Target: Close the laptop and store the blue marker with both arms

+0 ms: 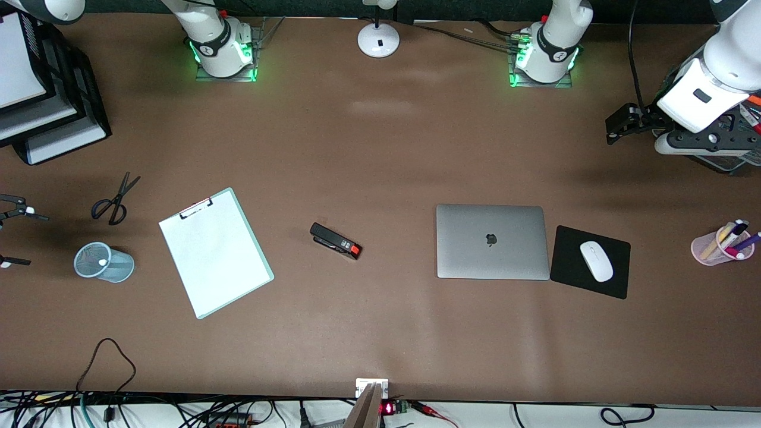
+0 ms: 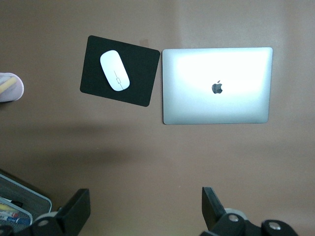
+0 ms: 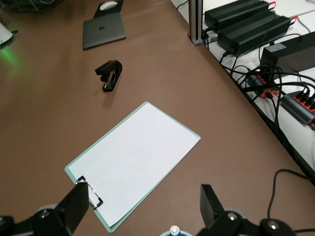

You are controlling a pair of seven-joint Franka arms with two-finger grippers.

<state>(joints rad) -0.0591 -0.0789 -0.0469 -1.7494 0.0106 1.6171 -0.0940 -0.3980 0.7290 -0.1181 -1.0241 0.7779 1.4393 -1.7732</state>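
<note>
Beside mouse pad (image 1: 590, 261): laptop (image 1: 492, 241) shut; left pincer (image 2: 142, 211), right pincer (image 3: 142, 209) both open.

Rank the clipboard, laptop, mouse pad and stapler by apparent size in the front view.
1. clipboard, largest, though only somewhat bigger than the laptop
2. laptop, lid shut
3. mouse pad
4. stapler, smallest
All lie flat on one table, so nearness hardly skews this.
</note>
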